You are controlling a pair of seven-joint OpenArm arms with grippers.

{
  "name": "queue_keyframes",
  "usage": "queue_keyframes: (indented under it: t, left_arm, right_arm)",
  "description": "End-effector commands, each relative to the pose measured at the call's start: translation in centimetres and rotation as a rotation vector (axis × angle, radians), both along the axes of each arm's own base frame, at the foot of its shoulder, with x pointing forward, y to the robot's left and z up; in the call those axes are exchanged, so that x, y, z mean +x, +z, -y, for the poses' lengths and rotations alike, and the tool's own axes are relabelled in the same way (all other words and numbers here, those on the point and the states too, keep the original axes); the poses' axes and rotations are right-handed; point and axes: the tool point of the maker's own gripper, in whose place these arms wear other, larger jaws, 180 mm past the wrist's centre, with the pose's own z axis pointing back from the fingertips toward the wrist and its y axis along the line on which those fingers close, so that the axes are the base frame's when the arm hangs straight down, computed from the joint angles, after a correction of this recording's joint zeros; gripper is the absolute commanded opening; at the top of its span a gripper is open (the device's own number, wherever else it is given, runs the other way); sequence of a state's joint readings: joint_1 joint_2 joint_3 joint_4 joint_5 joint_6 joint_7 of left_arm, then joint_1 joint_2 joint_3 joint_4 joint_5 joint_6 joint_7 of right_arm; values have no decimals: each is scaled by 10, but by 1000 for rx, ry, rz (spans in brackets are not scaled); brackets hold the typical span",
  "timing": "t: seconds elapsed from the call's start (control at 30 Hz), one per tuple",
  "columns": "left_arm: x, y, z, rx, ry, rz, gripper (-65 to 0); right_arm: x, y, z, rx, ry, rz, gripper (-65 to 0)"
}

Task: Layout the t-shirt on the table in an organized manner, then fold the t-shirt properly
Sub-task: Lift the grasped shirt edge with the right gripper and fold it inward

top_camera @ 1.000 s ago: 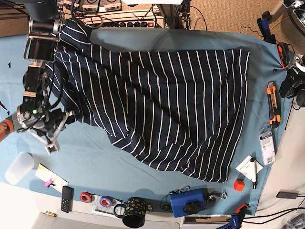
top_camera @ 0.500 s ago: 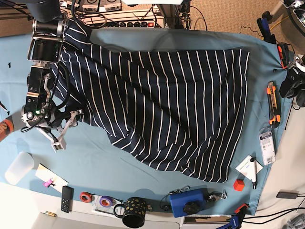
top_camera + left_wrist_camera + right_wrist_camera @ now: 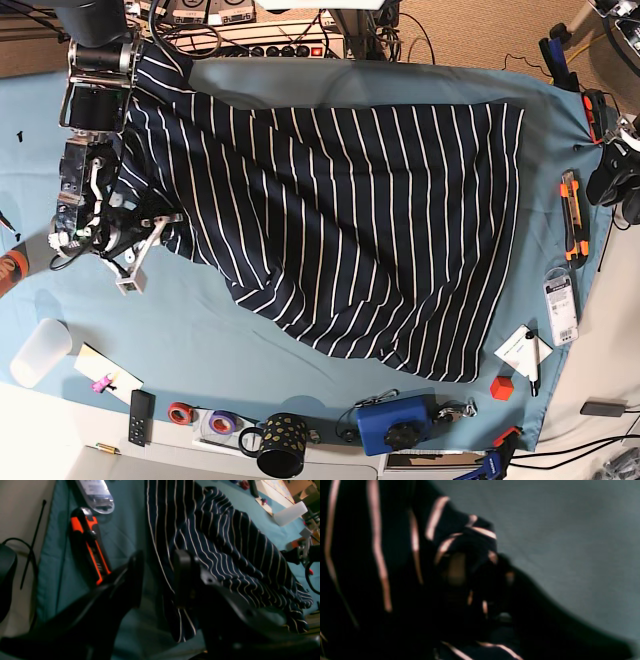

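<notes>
right arm: at the base view's left edge, reaching down along the shirt's near-left corner, wrist bent inward toward the fabric.
right gripper: one white finger angled down over bare cloth, the other pressed at the shirt's edge; close view blurred and dark, bunched fabric right at the camera, so open or closed cannot be told.
left arm: at the base view's right edge, past the table's side.
left gripper: matte black, jaws parted with nothing between them, hovering above the table just beside the shirt's hem.
t-shirt: soft dark navy knit with thin white stripes; spread wide across the middle of the table, flat and smooth on the right, rumpled and gathered at the left corner by the right gripper, lower edge slanting in an uneven fold.
t-shirt, left wrist view: draped in soft ridges, stripes bending over the folds.
table, base view: smooth teal-blue cloth, lightly creased.
utility knife: hard orange-and-black plastic, long and narrow, lying on the cloth beside the hem.
plastic cup: translucent white, tipped on its side near the left corner.
mug: black with gold dots, at the near edge.
</notes>
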State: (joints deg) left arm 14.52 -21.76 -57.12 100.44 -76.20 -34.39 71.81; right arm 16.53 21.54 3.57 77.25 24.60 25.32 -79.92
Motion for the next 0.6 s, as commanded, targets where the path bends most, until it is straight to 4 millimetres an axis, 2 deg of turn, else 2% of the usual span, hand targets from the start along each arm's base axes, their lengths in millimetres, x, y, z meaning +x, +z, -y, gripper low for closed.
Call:
queue_keyframes:
  t: [0.0,0.03,0.07,0.23,0.47,0.57]
  left_arm:
    - [6,18,-3,8,-1,66,-439]
    - [6,18,-3,8,-1,66,-439]
    - [6,18,-3,7,-1,66,-439]
    - [6,18,-3,8,-1,66,-439]
    - [6,18,-3,8,-1,66,-439]
    - [6,18,-3,8,-1,66,-439]
  right_arm:
    - [9,13,6,-14,1,32,-578]
    - [9,12,7,-19,0,31,-630]
    - [9,12,8,-26,-1,30,-650]
    - [14,23,7,-51,41,64,-650]
    - [34,81,-13,-105,148,263,-650]
    - [35,97,-37,-48,247,330,-650]
